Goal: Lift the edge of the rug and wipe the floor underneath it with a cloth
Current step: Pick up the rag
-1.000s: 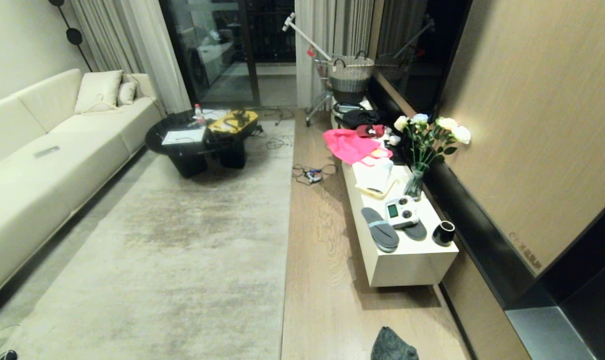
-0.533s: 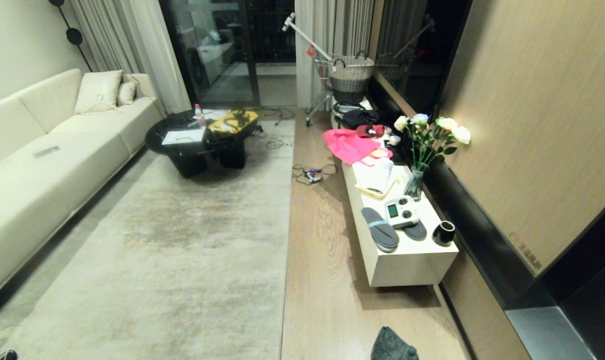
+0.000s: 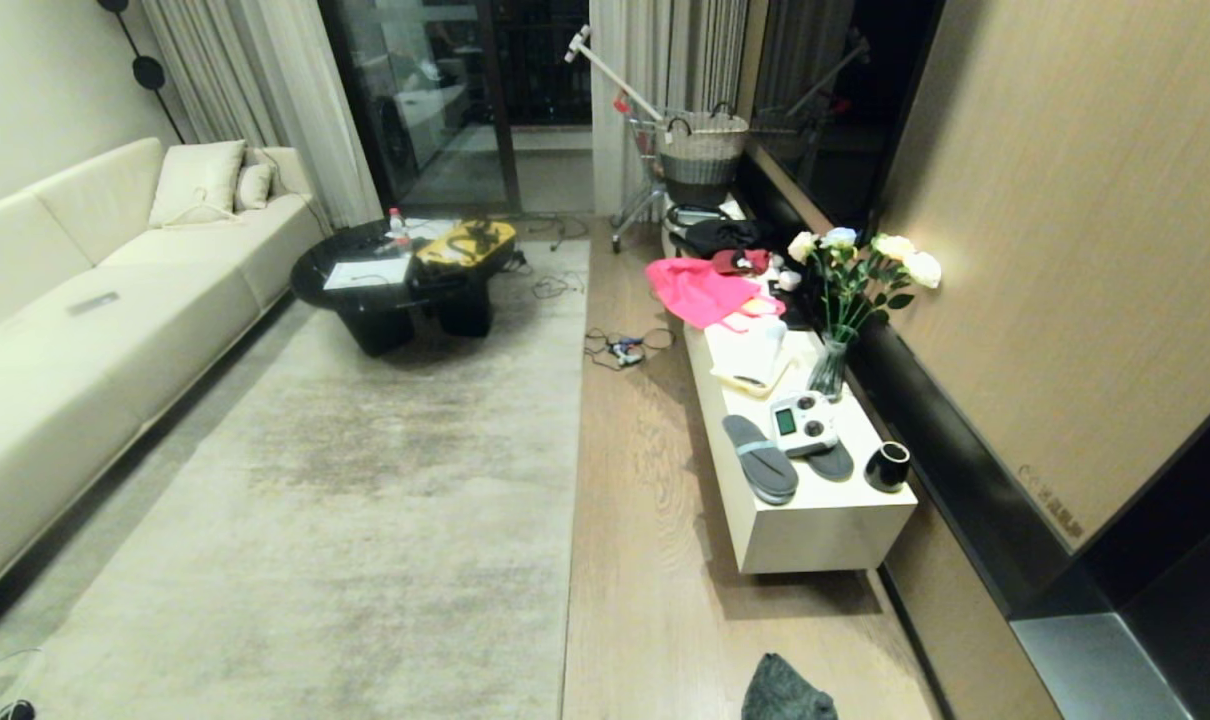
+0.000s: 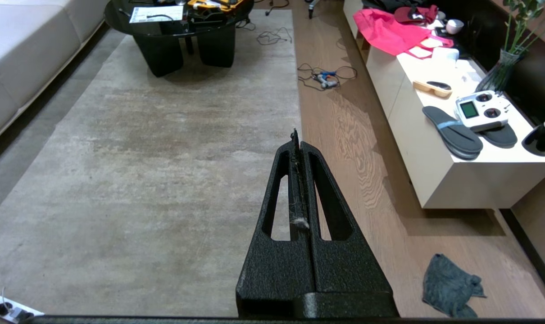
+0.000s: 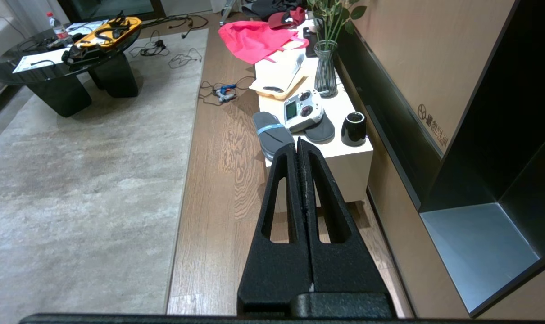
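Note:
The big pale mottled rug [image 3: 365, 480] lies flat, and its right edge runs along the strip of wood-plank floor [image 3: 635, 520]. A dark grey-teal cloth [image 3: 787, 692] sits crumpled on that floor at the near end, below the white bench; the cloth [image 4: 450, 290] also shows in the left wrist view. Neither arm appears in the head view. My left gripper [image 4: 295, 135] is shut and empty, held high above the rug's edge. My right gripper [image 5: 298, 141] is shut and empty, high over the floor near the bench.
A low white bench [image 3: 815, 520] along the right wall carries slippers [image 3: 760, 460], a controller, a black cup [image 3: 887, 466], a vase of flowers and a pink bag [image 3: 700, 290]. Cables [image 3: 620, 348] lie on the floor. A black coffee table [image 3: 395, 285] stands on the rug's far end; a sofa [image 3: 75, 330] lines the left.

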You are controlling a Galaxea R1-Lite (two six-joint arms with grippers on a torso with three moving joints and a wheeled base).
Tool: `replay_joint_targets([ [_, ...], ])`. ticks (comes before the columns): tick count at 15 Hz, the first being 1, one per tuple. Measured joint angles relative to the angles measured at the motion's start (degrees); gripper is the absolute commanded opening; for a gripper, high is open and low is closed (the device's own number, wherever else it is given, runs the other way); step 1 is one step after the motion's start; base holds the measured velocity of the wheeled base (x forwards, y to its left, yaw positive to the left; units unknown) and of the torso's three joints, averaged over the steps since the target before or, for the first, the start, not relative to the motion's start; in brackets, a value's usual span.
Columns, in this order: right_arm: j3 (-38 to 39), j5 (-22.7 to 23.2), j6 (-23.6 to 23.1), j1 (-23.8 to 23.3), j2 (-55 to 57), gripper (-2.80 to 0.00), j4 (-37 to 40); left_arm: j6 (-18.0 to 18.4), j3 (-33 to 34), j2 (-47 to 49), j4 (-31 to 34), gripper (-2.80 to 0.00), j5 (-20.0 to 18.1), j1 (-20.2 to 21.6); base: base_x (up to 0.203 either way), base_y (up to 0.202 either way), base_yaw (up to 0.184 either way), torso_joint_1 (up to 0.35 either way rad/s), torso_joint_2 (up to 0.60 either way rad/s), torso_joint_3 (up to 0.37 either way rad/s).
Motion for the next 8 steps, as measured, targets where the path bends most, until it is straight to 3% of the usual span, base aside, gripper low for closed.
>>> replay_joint_targets([
  [8,0.00,0.06,0.06,0.00,0.00,-2.80,-0.01,0.00,0.00,0.00,-0.01,-2.80,-0.06,-0.03,0.000,0.000,0.000,0.000,0.00,0.000],
])
